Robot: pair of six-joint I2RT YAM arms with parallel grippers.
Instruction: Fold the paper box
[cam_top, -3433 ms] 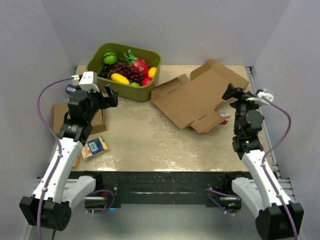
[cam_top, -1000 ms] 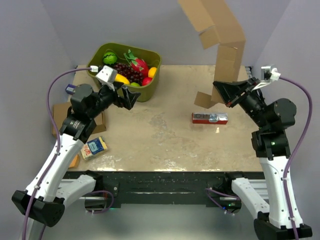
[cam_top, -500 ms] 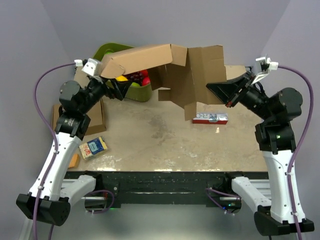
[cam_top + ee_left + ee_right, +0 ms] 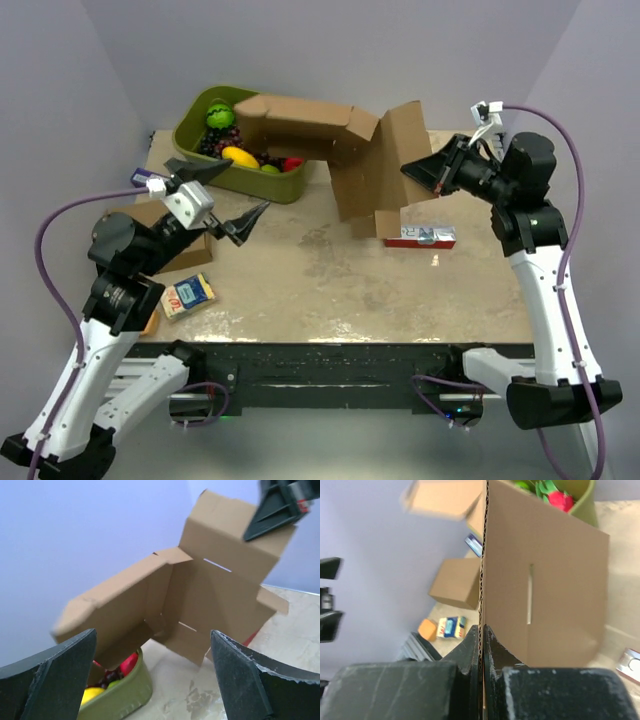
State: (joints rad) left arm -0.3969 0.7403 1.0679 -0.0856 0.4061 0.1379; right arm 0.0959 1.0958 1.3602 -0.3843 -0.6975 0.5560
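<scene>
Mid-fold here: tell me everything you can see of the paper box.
The paper box is a plain brown corrugated cardboard sheet, die-cut with creases, slots and flaps, not yet formed. It is held roughly upright, bent at its creases, one end over the green tub. Only the right gripper, shut, pinches one panel's edge.

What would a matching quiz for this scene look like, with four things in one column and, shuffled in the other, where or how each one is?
Things
1. paper box
2. left gripper
3. green tub
4. red packet

Place or state
A. standing at the back left of the table
B. open, holding nothing
C. lying flat on the table, right of the middle
D. held up in the air by the shut right gripper

Pairs: 1-D, 2-B, 3-A, 4-C
</scene>
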